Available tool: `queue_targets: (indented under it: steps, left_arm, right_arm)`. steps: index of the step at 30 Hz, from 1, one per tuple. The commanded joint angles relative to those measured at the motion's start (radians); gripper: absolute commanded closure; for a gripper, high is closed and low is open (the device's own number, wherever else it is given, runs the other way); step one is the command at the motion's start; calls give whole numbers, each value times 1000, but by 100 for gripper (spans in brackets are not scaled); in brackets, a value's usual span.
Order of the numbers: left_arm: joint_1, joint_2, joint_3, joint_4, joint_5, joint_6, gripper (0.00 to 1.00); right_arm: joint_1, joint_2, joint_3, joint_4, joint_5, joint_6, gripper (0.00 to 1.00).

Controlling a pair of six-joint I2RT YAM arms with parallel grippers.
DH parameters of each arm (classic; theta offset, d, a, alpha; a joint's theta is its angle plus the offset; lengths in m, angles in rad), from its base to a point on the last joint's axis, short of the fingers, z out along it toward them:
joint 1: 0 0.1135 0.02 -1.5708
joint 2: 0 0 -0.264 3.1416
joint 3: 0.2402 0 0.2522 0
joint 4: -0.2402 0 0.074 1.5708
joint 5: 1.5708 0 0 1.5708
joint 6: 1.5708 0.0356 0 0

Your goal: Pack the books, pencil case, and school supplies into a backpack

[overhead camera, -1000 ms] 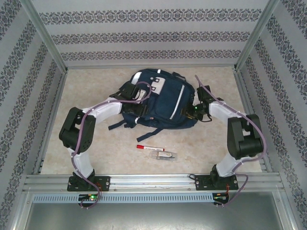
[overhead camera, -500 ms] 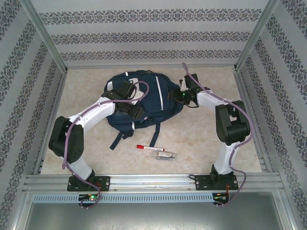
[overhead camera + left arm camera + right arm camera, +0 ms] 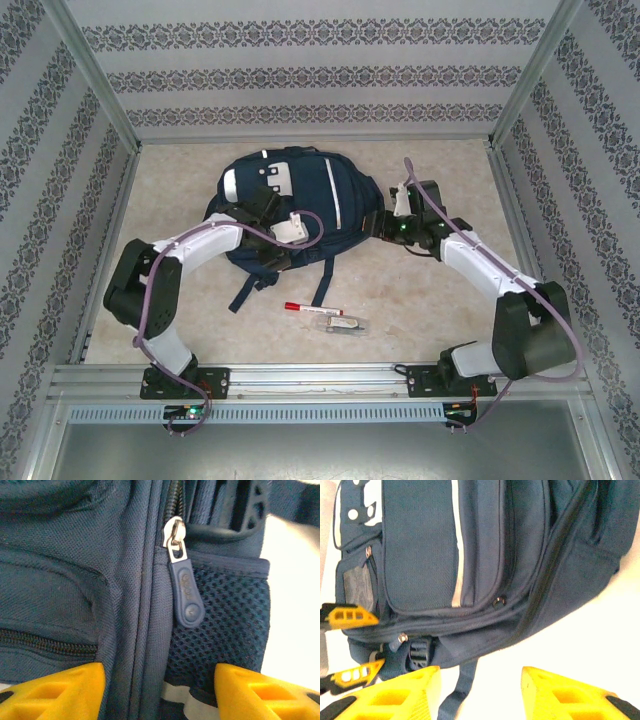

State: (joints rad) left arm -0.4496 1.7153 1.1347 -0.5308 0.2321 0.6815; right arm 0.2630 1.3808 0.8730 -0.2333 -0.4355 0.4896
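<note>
Navy backpack (image 3: 300, 190) lying flat, mid-table (image 3: 430, 290). Left gripper (image 3: 160, 680) pointing at its side seam, jaws standing apart either side of zipper pull (image 3: 184, 597), gripping nothing. Right gripper (image 3: 480, 690) sitting just beside backpack's right edge, jaws apart, empty. 2 supplies, red-capped marker (image 3: 300, 307) and clear-wrapped item (image 3: 343, 324), lying nearer arm bases.

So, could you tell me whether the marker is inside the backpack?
No, the marker lies on the table in front of the backpack.

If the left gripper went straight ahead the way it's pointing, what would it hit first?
Most likely the backpack: the left gripper points at its side seam, near the zipper pull and mesh pocket. Depth is unclear.
</note>
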Motion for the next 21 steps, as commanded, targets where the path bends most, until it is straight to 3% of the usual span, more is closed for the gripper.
queue_targets:
  steps: [1,5,7,9,17,21]
  left_arm:
    - [12,63,19,74,-107,34,46]
    - [11,79,34,60,-70,-26,72]
    - [11,58,23,66,-2,-35,91]
    - [13,34,21,65,52,-42,100]
    - [14,-95,6,56,253,-110,100]
    - [13,-118,-49,115,297,-157,100]
  right_arm:
    - [25,-55,-31,15,-42,0,54]
    - [67,-88,-67,43,-40,52,54]
    - [94,-87,-72,60,-51,72,54]
    - [126,-82,-67,60,-47,84,54]
    - [286,55,42,61,34,258,57]
    - [368,135,135,-4,186,329,57]
